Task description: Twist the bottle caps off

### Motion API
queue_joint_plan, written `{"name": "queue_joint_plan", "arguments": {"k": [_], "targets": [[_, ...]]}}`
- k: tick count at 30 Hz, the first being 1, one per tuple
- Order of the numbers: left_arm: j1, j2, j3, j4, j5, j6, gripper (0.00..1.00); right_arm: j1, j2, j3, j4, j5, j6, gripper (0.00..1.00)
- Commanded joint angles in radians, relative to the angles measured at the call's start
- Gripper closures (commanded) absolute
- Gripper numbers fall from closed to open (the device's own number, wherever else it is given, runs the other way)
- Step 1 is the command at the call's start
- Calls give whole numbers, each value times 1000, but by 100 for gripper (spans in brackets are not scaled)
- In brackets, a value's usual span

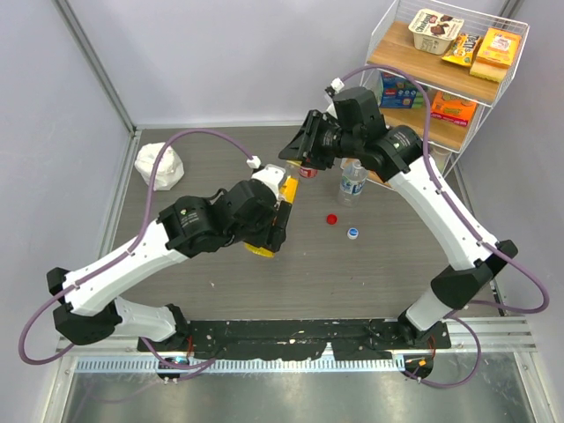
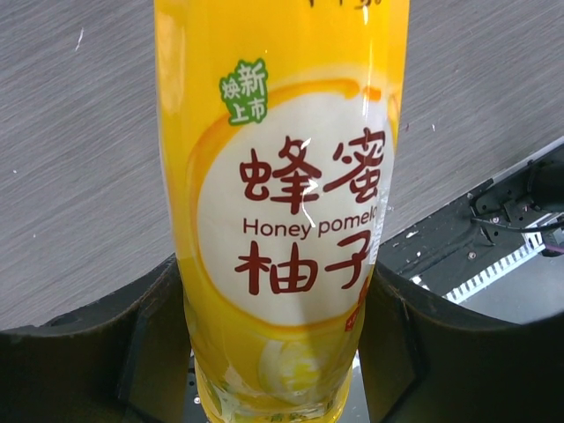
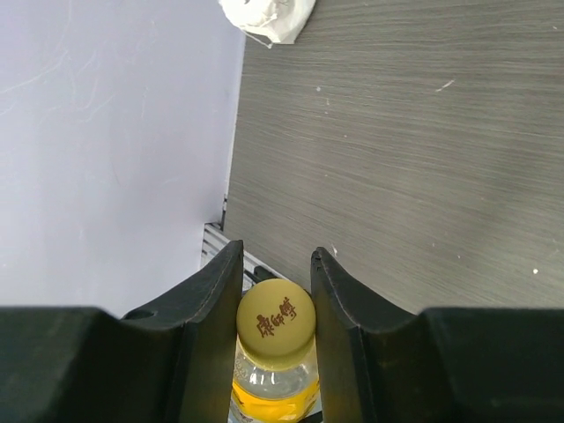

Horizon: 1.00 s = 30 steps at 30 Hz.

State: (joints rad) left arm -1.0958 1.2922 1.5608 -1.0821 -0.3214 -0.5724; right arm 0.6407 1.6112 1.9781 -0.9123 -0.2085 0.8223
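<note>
My left gripper is shut on the yellow bottle and holds it tilted above the table. In the left wrist view the bottle's yellow label fills the space between the jaws of that gripper. My right gripper is shut on the yellow cap, which sits on the bottle's neck, with a finger pressed on each side. A red cap and a pale blue-white cap lie loose on the table. The small clear bottle stands upright. The red-label bottle is mostly hidden under my right gripper.
A crumpled white cloth lies at the back left, also in the right wrist view. A wire shelf with boxed snacks stands at the back right. Grey walls close the left and back sides.
</note>
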Motion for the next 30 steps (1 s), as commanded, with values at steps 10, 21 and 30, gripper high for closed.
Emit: {"name": "queue_joint_plan", "arguments": {"k": [10,21,30], "targets": [[-12,-135,-37,198,270,-43,100,-3,-342,-320,608,-265,27,98],[-13,-201,-123,468,597,-144,100,-15,-370,-348,1090,-610,268,98],[-13,-277,-202,596,564,-213,100,-33,-359,-320,1176,-681,331,98]]}}
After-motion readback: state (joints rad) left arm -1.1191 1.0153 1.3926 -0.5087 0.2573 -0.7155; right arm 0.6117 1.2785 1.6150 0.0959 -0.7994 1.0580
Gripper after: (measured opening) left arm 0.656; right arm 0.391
